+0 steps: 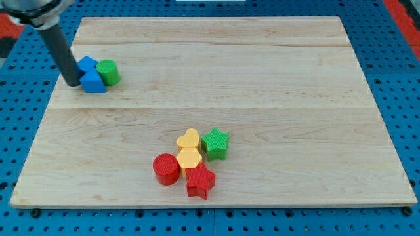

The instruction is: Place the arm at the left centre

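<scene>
My tip [70, 83] rests on the wooden board [216, 65] near its left edge, in the upper left part of the view. It touches or nearly touches the left side of a blue triangular block [93, 82]. A second blue block [86, 64] sits just behind that one, and a green cylinder [108, 71] stands to their right.
A cluster lies at the bottom centre: a yellow heart [188, 139], a yellow hexagon-like block [189, 158], a green star [215, 143], a red cylinder [166, 168] and a red star [201, 181]. A blue pegboard [394, 78] surrounds the board.
</scene>
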You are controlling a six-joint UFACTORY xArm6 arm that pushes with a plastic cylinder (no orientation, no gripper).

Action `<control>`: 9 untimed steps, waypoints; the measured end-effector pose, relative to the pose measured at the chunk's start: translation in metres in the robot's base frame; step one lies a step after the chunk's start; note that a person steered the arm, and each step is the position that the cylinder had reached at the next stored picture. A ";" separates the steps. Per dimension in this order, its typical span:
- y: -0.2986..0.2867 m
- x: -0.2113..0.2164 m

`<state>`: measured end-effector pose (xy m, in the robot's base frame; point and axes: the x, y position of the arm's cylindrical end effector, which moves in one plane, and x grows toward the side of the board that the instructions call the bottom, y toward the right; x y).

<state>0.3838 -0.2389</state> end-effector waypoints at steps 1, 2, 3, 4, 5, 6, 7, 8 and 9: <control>0.031 0.000; 0.038 -0.013; 0.002 -0.023; -0.012 -0.004; -0.066 0.000; -0.066 -0.019; -0.065 -0.090; -0.062 -0.081; -0.048 -0.009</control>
<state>0.3745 -0.2869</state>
